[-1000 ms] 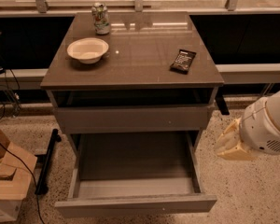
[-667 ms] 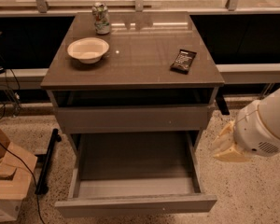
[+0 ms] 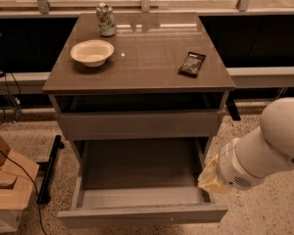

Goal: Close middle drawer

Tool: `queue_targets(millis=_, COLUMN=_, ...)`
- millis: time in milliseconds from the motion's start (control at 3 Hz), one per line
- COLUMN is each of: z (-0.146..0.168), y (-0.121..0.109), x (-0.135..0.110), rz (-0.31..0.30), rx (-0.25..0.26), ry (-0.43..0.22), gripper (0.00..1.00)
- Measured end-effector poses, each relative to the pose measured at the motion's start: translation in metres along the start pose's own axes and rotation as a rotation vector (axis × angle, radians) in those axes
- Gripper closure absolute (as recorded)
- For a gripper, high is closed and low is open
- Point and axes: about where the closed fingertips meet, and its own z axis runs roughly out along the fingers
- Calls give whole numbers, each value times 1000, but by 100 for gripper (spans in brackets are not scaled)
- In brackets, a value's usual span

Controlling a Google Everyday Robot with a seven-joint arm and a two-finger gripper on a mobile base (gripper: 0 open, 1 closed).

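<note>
While drawer point(image 3: 142, 214) gapes, gripper point(image 3: 210, 180) hovers (beside).

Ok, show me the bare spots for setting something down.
Cabinet top: free between the bowl and the snack bar, and along the front edge. The middle drawer has a bare floor; the gripper crowds its right wall.

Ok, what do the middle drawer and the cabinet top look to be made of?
The middle drawer: probably painted board or laminate, matte grey; flat, even, no glare. The cabinet top: glossy brown, maybe polished stone or laminate; it mirrors the window light. The gripper sits by the drawer's right wall.
</note>
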Motion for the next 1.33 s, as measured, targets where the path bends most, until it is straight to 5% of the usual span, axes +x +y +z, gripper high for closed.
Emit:
queue_targets(millis=667, z=94, y=16, x=27, rz=89, rx=-96, ry=-119, gripper=100)
queue_targets(millis=1000, z=94, y=16, x=28, rz=90, rx=-96, ry=-119, gripper=100)
queue_targets(millis=1333, z=133, y=15, x=39, rz=118, rx=-107, ry=-81, gripper=100)
